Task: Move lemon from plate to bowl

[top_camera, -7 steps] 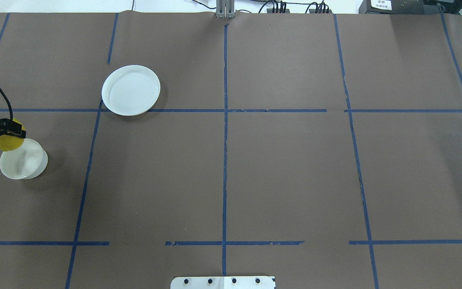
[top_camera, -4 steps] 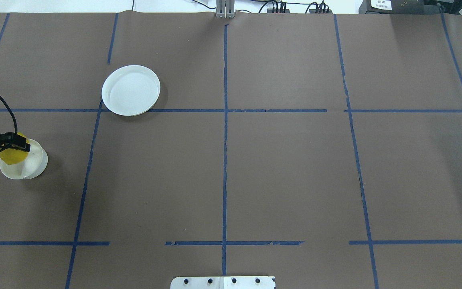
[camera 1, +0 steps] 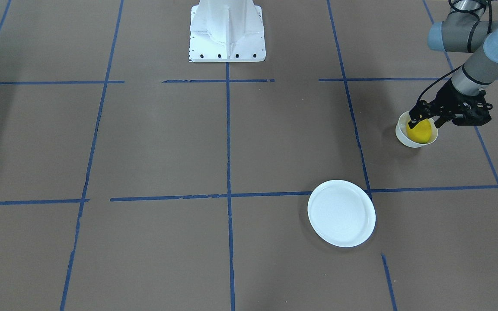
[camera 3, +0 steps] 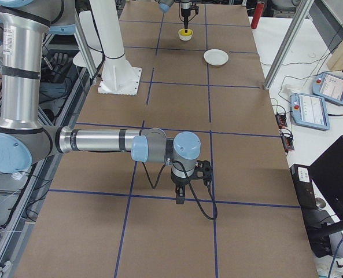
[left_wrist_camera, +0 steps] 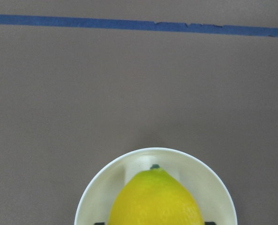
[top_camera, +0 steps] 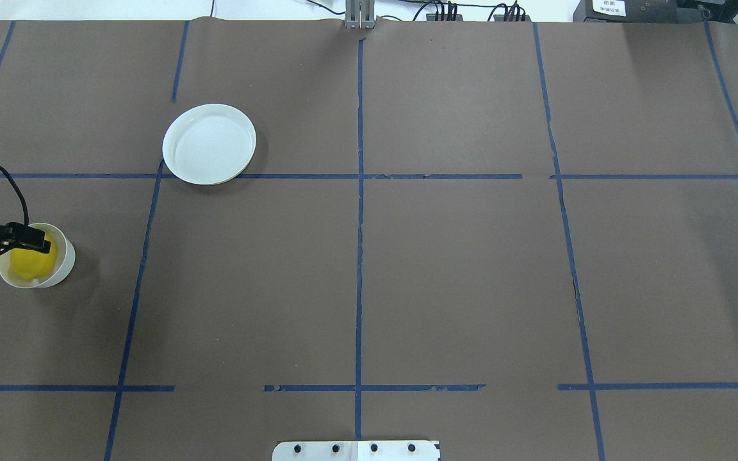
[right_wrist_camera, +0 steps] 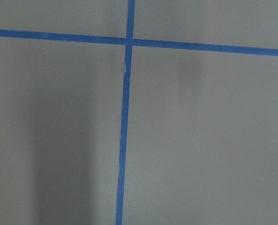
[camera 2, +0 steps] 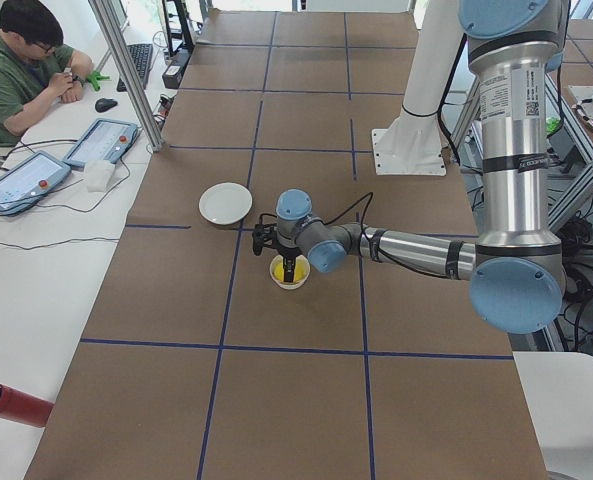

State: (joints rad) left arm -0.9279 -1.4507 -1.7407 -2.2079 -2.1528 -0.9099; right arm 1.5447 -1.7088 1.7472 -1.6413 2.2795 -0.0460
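Note:
The yellow lemon (top_camera: 26, 264) sits low inside the small white bowl (top_camera: 66, 257) at the table's far left edge. My left gripper (top_camera: 37, 242) reaches into the bowl from above and is opening around the lemon (camera 1: 420, 132). In the left wrist view the lemon (left_wrist_camera: 155, 201) fills the bowl (left_wrist_camera: 94, 194), with dark fingertips at its sides. The white plate (top_camera: 209, 144) lies bare further back and to the right; it also shows in the front view (camera 1: 341, 213). My right gripper (camera 3: 180, 198) hovers low over bare table far off; I cannot tell whether it is open or shut.
Blue tape lines grid the brown table cover. The robot's white base (camera 1: 227, 30) stands at the middle of the near edge. An operator (camera 2: 26, 70) sits at a side desk with tablets (camera 2: 21, 180). A red cylinder (camera 2: 11, 403) lies off the table.
My left gripper has moved toward me and down with the lemon, from above the bowl's far rim into the bowl. The plate and bowl have not moved.

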